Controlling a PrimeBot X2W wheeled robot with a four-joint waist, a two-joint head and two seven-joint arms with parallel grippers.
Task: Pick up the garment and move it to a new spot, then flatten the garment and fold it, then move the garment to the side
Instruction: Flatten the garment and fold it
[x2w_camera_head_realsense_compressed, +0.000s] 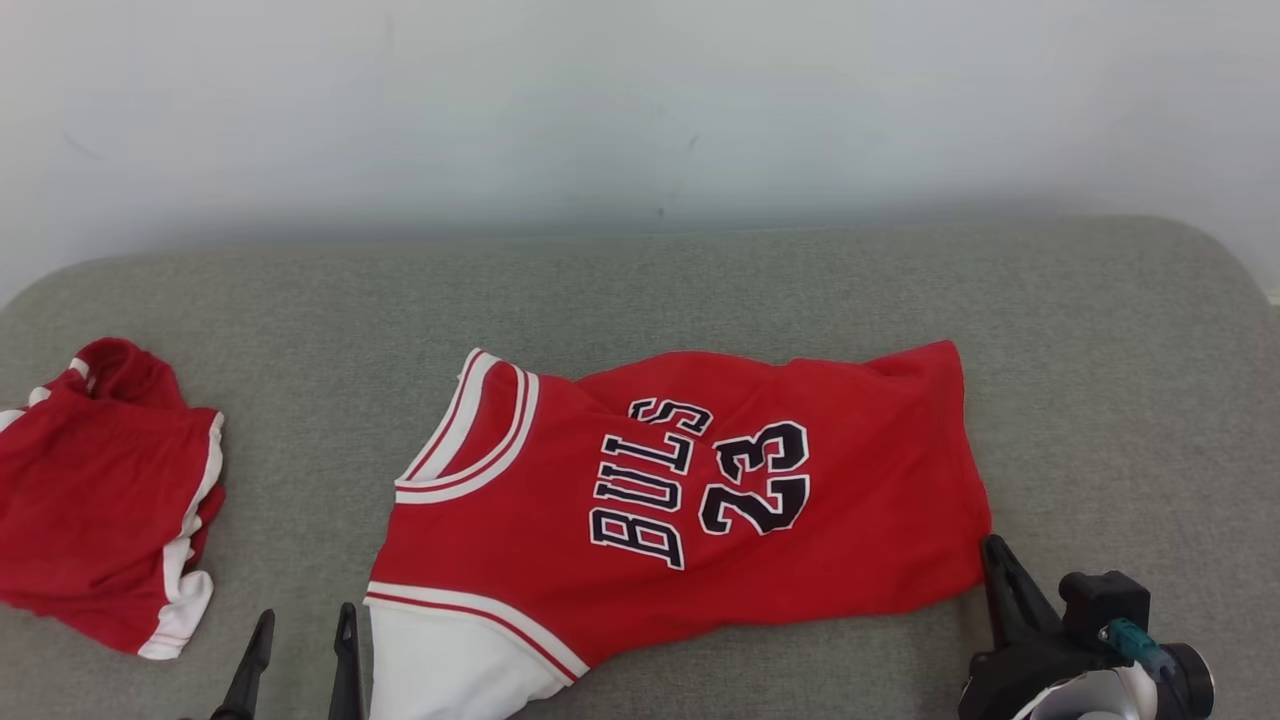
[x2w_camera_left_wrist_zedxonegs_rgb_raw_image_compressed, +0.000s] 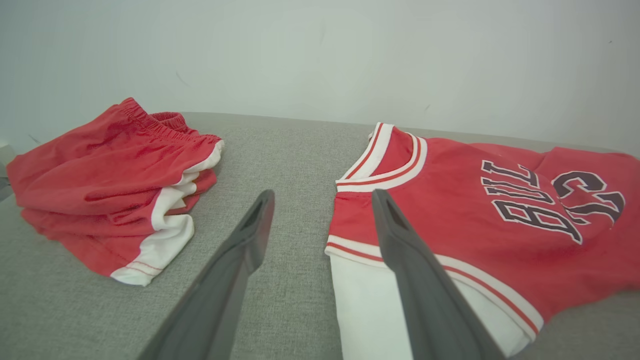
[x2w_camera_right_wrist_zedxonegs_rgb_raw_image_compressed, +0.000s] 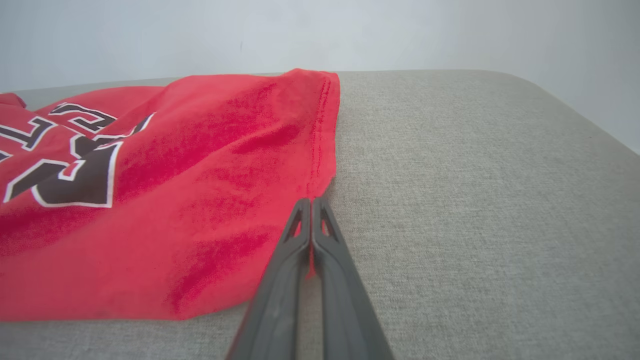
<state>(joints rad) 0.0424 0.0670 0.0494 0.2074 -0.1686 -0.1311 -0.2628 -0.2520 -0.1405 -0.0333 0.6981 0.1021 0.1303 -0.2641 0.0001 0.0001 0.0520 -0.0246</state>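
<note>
Now, right claw (x2w_camera_right_wrist_zedxonegs_rgb_raw_image_compressed: 311, 203) tight on the hem of the red jersey (x2w_camera_head_realsense_compressed: 860, 500), left claw (x2w_camera_left_wrist_zedxonegs_rgb_raw_image_compressed: 322, 198) agape beside it.

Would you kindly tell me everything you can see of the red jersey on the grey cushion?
The jersey is soft red cloth with white-and-red trim at neck and armhole, a white panel at the near shoulder, and dark, white-edged lettering and 23. It lies mostly flat, slightly rumpled, on the grey cushion, collar toward the robot's left, hem toward its right. The right gripper has its fingers shut on the hem's near corner.
</note>
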